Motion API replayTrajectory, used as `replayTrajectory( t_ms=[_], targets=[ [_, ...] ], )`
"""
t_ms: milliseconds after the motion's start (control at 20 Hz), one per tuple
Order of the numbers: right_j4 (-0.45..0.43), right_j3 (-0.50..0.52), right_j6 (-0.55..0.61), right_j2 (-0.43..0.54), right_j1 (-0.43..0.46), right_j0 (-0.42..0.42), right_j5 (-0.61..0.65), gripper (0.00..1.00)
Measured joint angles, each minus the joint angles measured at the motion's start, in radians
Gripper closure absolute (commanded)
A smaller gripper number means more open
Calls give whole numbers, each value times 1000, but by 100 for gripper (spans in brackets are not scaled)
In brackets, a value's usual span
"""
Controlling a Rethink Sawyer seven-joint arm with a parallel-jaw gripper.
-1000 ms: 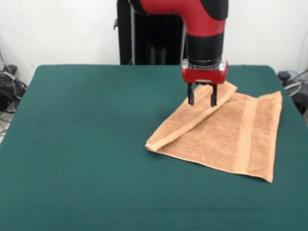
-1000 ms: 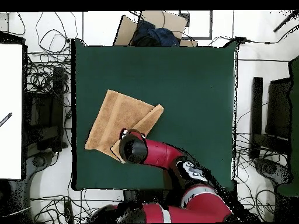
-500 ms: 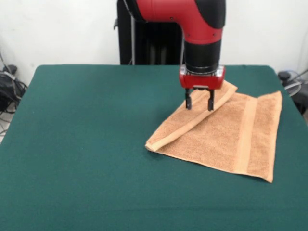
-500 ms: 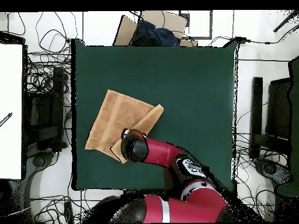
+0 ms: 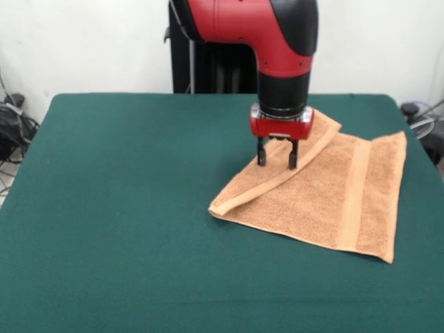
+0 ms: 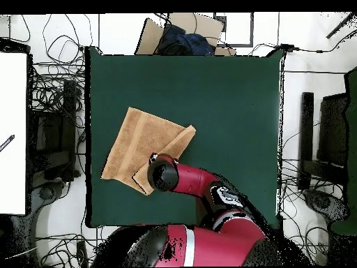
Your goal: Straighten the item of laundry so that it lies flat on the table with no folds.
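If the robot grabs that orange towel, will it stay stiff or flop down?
Probably flop: the towel is soft terry, already folded over itself along one edge. It likely won't slide easily, since both it and the table look cloth-like. The open gripper should lift it easily.

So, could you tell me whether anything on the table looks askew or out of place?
Yes: the orange-tan terry towel lies skewed on the dark green table, with one corner folded over into a long diagonal flap. The open end effector hangs over that flap.
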Motion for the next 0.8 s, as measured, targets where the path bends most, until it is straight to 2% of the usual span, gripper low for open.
replayTrajectory(
  t_ms=[550,600,800],
  targets=[
    [-13,-8,0,0,6,0,0,0],
    [-21,-11,0,-1,6,-1,0,100],
    [-31,-13,0,-1,6,-1,0,100]
  ],
)
